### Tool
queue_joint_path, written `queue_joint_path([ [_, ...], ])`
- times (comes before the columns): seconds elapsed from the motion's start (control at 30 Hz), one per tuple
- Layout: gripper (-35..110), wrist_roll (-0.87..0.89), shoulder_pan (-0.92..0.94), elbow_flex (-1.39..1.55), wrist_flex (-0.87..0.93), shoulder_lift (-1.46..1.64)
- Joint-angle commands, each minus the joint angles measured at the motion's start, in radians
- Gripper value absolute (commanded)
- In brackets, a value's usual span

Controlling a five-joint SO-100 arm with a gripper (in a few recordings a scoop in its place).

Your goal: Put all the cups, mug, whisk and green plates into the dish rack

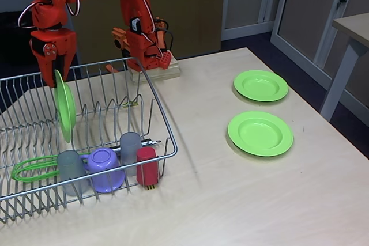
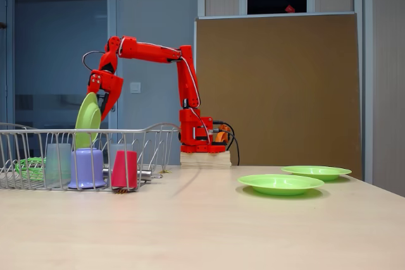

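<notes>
The gripper (image 1: 57,73) hangs over the dish rack (image 1: 151,93) with its jaws clamped on the top rim of a green plate (image 1: 65,108), which stands on edge among the upright prongs at the rack's back-left in a fixed view. In a fixed view the plate (image 2: 87,118) leans slightly, its lower part down inside the rack (image 2: 158,132). The step in hand looks like seating this first plate. Already inside along the front: the whisk (image 1: 31,168), two grey cups (image 1: 71,168) (image 1: 130,148), the purple mug (image 1: 105,169) and the red cup (image 1: 147,165). Next, I judge, the jaws must open, rise straight off the rim without tipping the plate, then cross to the two plates (image 1: 260,133) (image 1: 260,85) lying flat on the tabletop (image 1: 230,200).
</notes>
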Motion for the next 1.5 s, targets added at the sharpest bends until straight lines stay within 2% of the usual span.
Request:
queue_joint_path([
  [0.0,0,0.006,0.021,0.020,-0.015,0.051],
  [0.37,0,0.005,0.018,0.175,-0.104,0.077],
  [0.67,1,-0.074,-0.015,0.261,-0.184,0.071],
  [1.0,18,-0.176,-0.063,0.262,-0.092,0.118],
  [1.23,20,-0.179,-0.078,0.290,-0.044,0.195],
  [1.47,19,-0.170,-0.186,0.183,0.094,0.336],
])
